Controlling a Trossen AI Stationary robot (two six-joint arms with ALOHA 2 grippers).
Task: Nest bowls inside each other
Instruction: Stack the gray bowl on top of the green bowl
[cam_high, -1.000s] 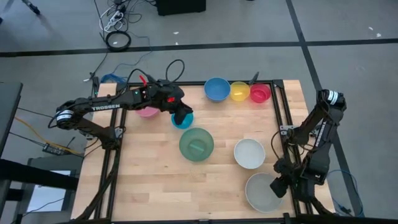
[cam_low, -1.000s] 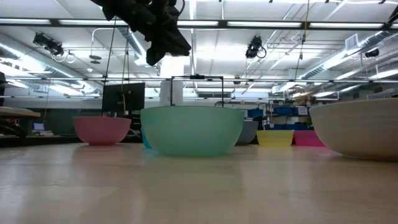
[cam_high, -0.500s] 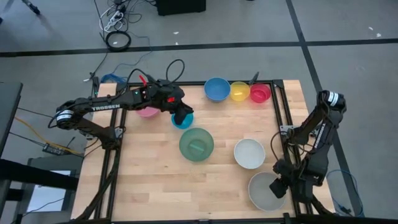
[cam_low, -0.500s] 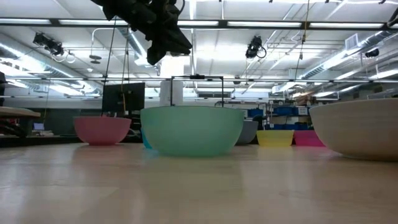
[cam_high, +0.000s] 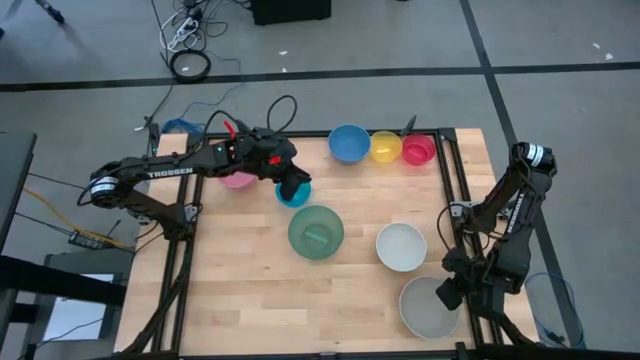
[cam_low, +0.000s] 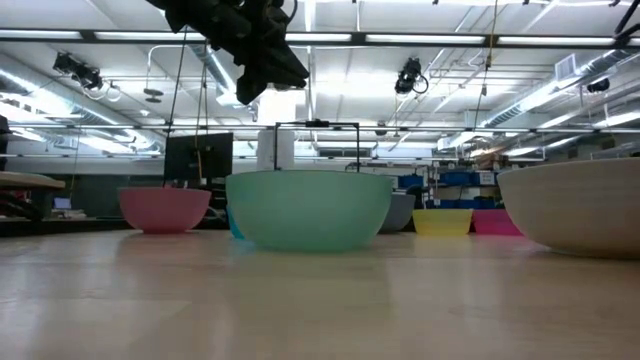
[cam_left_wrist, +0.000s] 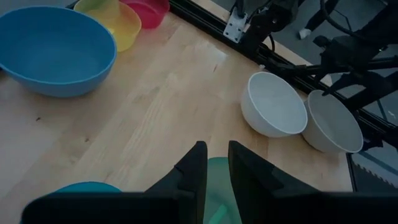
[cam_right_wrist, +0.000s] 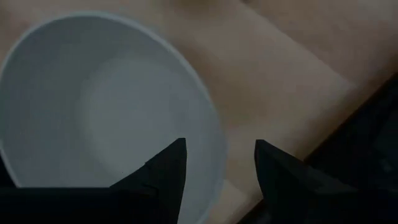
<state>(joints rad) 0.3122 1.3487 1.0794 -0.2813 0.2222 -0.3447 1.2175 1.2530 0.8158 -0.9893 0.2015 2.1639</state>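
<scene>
- Nearest to me is the grey bowl (cam_high: 425, 312), at the front right corner of the table (cam_high: 230, 290); it is big, round and plain, and it sits open side up.
- The right gripper (cam_right_wrist: 217, 165) is down at this bowl's rim; its two fingers are spread, one inside the rim and one outside, and I can't see them pinching it yet.
- These bowls look like thin, smooth plastic — light, stiff and a bit slippery; I think the rim is the best place to hold one, and a soft squeeze should do.
- Just behind the grey one is the white bowl (cam_high: 401, 246); it is nearly as big.
- The green bowl (cam_high: 316, 231) stands alone in the middle of the table.
- A little farther back is the small cyan bowl (cam_high: 296, 196); the left gripper (cam_left_wrist: 214, 177) hangs high over it; its fingers are close together with only a thin gap, and they hold nothing.
- The pink bowl (cam_high: 237, 181) is beside the cyan one, partly under the left arm.
- At the far edge three bowls stand in a row: blue bowl (cam_high: 348, 143), yellow bowl (cam_high: 386, 147), red bowl (cam_high: 418, 150) — big to small; no bowl sits inside another yet.
</scene>
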